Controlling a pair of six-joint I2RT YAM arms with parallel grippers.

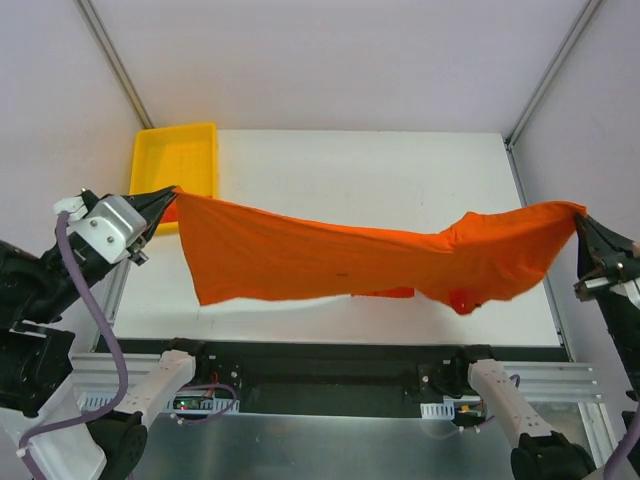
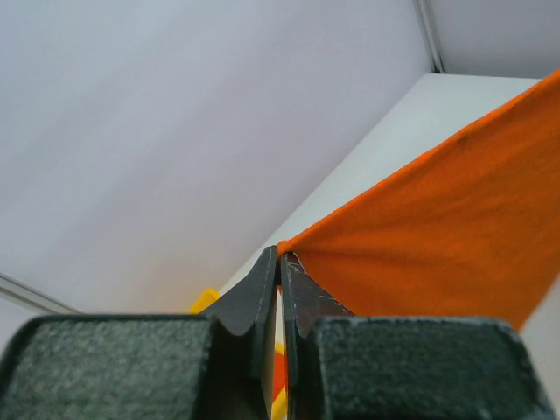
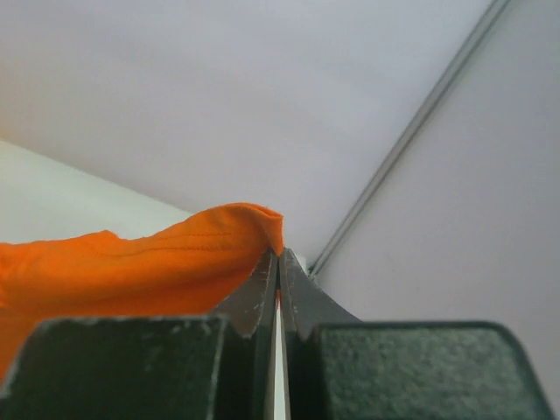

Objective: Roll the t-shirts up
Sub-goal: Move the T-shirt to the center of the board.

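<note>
One bright orange t-shirt (image 1: pixel 340 255) hangs stretched in the air across the white table, held at both ends. My left gripper (image 1: pixel 172 193) is shut on its left corner, near the yellow tray. In the left wrist view the cloth (image 2: pixel 437 236) runs right from the gripper (image 2: pixel 281 255). My right gripper (image 1: pixel 579 220) is shut on the shirt's right end at the table's right edge. In the right wrist view the cloth (image 3: pixel 140 267) bunches left of the gripper (image 3: pixel 279 256). The shirt's lower edge sags toward the table's front.
A yellow plastic tray (image 1: pixel 176 152) sits at the table's back left, partly behind the left gripper. The white table (image 1: pixel 360 170) is bounded by white walls with metal frame posts (image 1: pixel 550 75) at the back corners. The arm bases stand along the near edge.
</note>
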